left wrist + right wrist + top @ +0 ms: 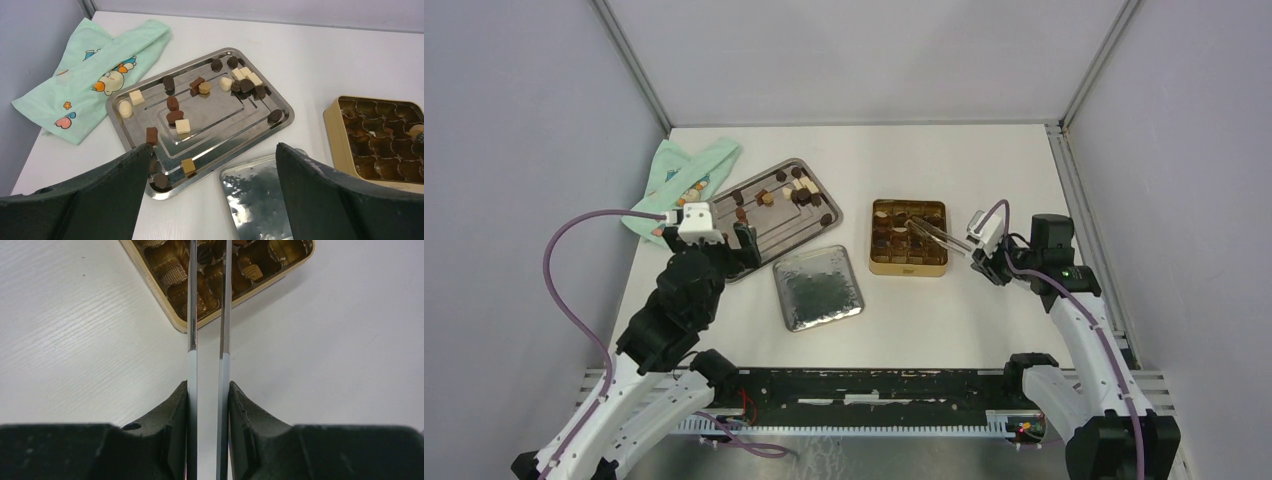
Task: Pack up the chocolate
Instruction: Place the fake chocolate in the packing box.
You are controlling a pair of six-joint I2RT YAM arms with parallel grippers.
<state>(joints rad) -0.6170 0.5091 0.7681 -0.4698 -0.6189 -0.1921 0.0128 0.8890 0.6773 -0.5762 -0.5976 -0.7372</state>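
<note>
Above the table, tray (776,232): at 10 o'clock from centre, carrying most of the chocolate (799,190), dark, light brown and cream.
Tin (908,268): open at 3 o'clock; a few cells on its 3 o'clock side look filled. Lid (819,288) lies at 7 o'clock, cloth (686,180) beyond the tray.
Left wrist, left gripper (210,165): jaws spread wide, holding nothing, poised over the tray's (220,112) near edge; chocolate (182,125) scattered ahead at 12 o'clock.
Right wrist, right gripper (208,390): jaws narrow, clamped on tweezers (192,315) whose tips reach into the tin (150,285) at 12 o'clock; whether they pinch a piece cannot be told.
Progress: early, by the look of it, with a few pieces packed and some twenty on the tray.
</note>
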